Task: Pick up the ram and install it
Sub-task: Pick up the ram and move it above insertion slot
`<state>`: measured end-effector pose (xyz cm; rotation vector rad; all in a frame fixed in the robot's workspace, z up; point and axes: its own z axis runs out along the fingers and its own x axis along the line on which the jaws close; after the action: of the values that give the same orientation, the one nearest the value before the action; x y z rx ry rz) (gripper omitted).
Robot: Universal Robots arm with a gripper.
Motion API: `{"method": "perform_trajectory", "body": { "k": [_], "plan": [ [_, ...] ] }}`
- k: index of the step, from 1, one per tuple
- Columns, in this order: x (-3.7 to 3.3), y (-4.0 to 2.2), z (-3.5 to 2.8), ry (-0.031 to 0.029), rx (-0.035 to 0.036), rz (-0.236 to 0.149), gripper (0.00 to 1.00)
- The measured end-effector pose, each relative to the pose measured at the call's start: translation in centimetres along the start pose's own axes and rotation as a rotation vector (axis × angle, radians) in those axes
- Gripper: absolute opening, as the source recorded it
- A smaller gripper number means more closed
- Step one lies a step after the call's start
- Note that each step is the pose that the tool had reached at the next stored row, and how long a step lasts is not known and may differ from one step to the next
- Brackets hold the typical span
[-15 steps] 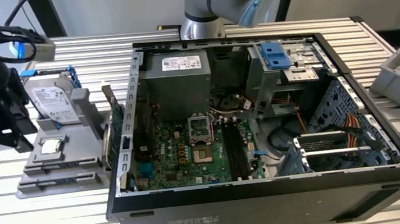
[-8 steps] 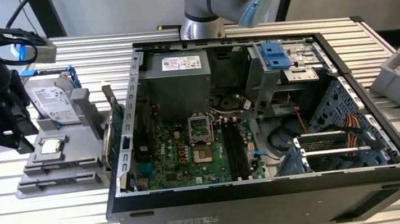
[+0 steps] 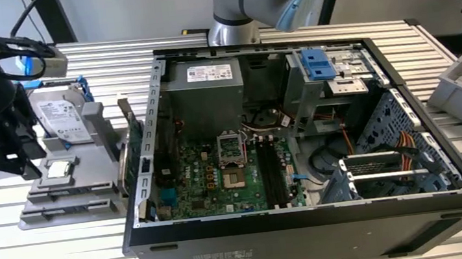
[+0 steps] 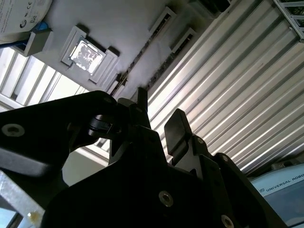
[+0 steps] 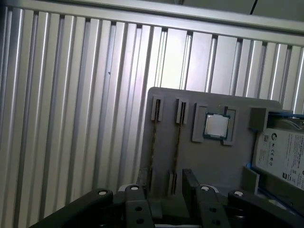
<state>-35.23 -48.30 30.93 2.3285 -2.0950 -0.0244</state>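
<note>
One computer case; one hard drive; one processor; one claw

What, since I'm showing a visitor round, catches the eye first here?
The open computer case, its green motherboard exposed, fills the middle of the exterior view. At that view's left, the gripper hangs with fingers open over a grey fixture holding a silver hard drive and a processor chip.

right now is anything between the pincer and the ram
Nothing visible does. The pincer hangs over the grey holder, where the ram stands on edge in its slot as a thin dark strip; only open air shows between them.
</note>
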Motion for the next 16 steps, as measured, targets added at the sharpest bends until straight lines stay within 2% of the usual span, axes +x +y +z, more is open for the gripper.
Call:
{"method": "perform_trajectory", "body": {
  "k": [7,16],
  "plan": [
    [0.0,-0.01,0.54,-0.0004,0.0001,0.029,1.0],
    [0.01,-0.02,1.09,-0.0004,0.0001,0.032,1.0]
  ]
}}
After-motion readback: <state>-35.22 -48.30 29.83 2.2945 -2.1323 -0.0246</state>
